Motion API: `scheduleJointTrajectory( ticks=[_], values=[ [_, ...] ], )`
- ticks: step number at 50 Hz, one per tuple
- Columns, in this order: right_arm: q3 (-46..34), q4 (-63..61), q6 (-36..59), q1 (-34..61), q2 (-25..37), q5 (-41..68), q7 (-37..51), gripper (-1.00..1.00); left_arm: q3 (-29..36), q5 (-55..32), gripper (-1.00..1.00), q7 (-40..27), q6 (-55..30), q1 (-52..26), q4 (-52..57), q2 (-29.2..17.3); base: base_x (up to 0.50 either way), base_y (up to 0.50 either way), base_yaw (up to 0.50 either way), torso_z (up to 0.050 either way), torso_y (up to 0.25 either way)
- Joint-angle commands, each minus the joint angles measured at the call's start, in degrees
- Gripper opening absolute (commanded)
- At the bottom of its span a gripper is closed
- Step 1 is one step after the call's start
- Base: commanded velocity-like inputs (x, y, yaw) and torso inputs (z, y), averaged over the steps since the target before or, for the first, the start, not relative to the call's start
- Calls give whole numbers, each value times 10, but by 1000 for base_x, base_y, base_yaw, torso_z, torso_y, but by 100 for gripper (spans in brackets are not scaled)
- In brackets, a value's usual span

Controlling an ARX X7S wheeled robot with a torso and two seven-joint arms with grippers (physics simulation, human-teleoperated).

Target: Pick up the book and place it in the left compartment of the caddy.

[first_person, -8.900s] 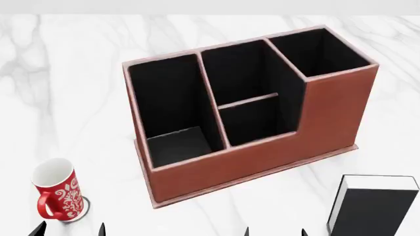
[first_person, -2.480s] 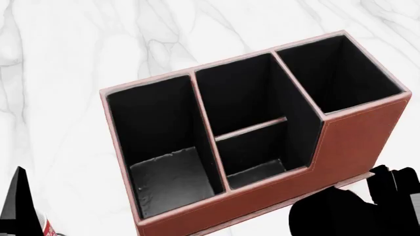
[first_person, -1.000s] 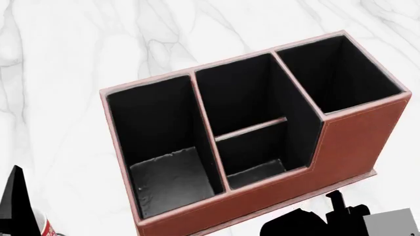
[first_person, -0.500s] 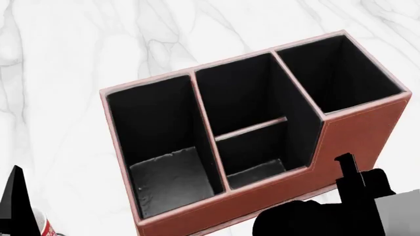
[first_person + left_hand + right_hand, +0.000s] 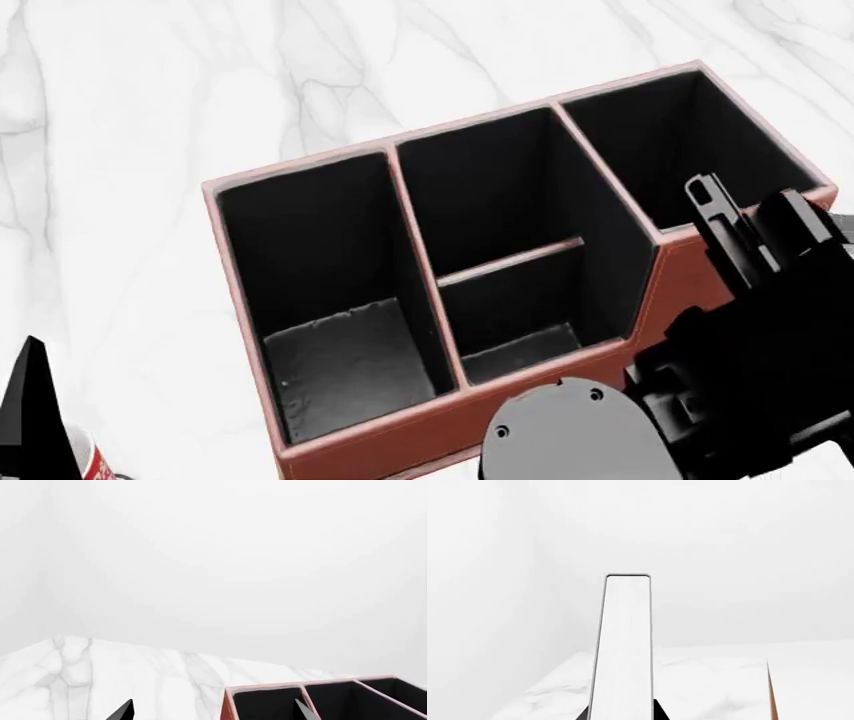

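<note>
The right arm (image 5: 694, 390) fills the near right corner of the head view, its grey rounded joint housing low in front of the caddy's (image 5: 707, 290) front wall and its black links rising up across the taller end section. In the right wrist view the right pincer (image 5: 621, 715) is pinching the book (image 5: 622, 650), which stands upright on edge between the two black fingertips, white page edges facing the camera with a thin dark cover line round them. The book is off the surface, above the white marble, with a sliver of the caddy's reddish-brown wall to one side of it.

The left pincer (image 5: 210, 711) shows only two dark fingertips set well apart, spread and gripping nothing; in the head view one of them appears as a black wedge at the near left corner. The caddy's rim lies just ahead of it and to its right.

The left compartment (image 5: 327, 330) holds nothing, its greyish floor bare between black walls. The middle section, split by a low divider, and the taller end section are also bare inside.

A red-and-white mug (image 5: 87, 462) peeks in beside the left pincer; its pattern is too cropped to read. No writing is legible anywhere.
</note>
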Motion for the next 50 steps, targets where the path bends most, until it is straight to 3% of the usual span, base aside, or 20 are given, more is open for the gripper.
scheduleJointTrajectory(
  ticks=[1,14,22,24,25,28,35,50],
  values=[
    [-36,-65,106,42,18,-38,-16,-100,0,-2,100,-2,2,0,0,-2,0,0,0,0,0],
    [-61,-80,130,72,30,-28,-59,-100,2,-4,100,-6,1,1,5,-5,0,0,0,0,1],
    [-105,-70,87,84,61,-25,-111,-100,2,-3,100,-5,7,2,-1,-5,0,0,0,0,1],
    [-80,-69,134,86,41,0,-112,-100,3,-3,100,-5,6,1,0,-6,0,0,0,0,0],
    [-108,-62,80,87,61,-16,-131,-100,3,-3,100,-5,7,1,-1,-6,0,0,0,0,0],
    [-112,-49,101,100,58,-1,-148,-100,3,-5,100,-8,4,1,3,-7,0,0,0,0,0],
    [-123,-11,38,98,53,24,-200,-100,3,-7,100,-10,3,0,4,-9,0,0,0,0,1],
    [-140,15,-3,100,52,99,-308,-100,2,-12,100,-14,2,1,10,-13,0,0,0,0,1]
  ],
)
